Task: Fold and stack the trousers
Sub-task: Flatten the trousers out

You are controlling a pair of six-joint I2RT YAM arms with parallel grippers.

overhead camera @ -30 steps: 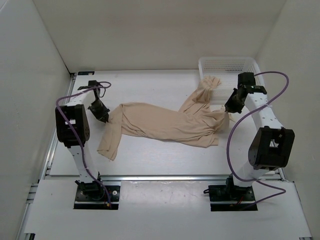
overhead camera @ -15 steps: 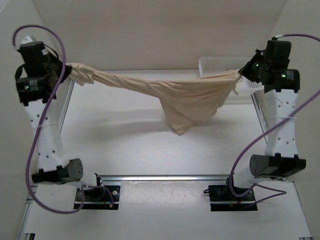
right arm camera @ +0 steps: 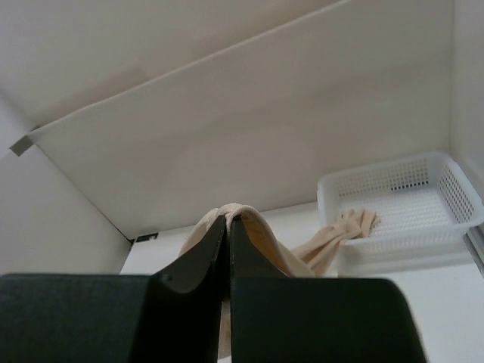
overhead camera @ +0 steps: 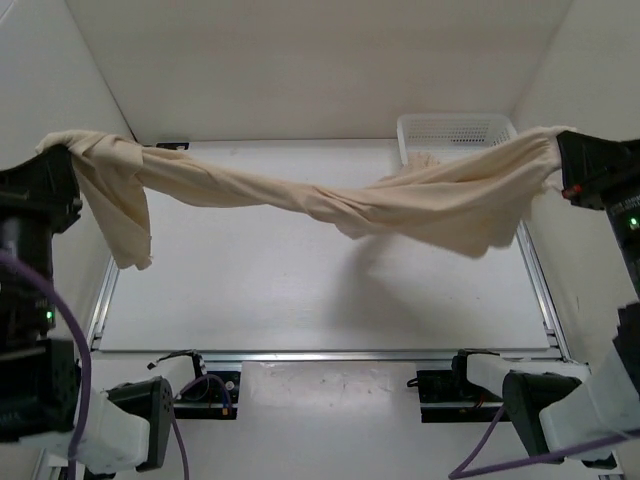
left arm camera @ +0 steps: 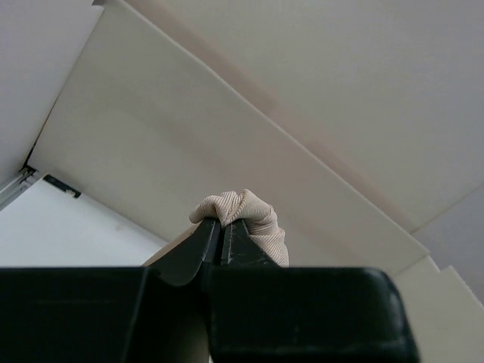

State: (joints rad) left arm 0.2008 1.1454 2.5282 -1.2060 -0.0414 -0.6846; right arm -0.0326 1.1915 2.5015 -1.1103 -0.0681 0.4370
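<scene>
Trousers (overhead camera: 330, 205) hang stretched above the table (overhead camera: 300, 290), pinched by left fingers (left arm camera: 193, 253) and right fingers (right arm camera: 203, 255), 1 end reaching the basket (overhead camera: 452, 127).

The trousers (overhead camera: 330, 200) hang above the table (overhead camera: 300, 300), stretched from the left gripper (left arm camera: 221, 229) at the left side to the right gripper (right arm camera: 228, 223) at the right. The mesh basket (overhead camera: 455, 127) sits in the table's far right corner, behind them. One leg end reaches its near left rim.
</scene>
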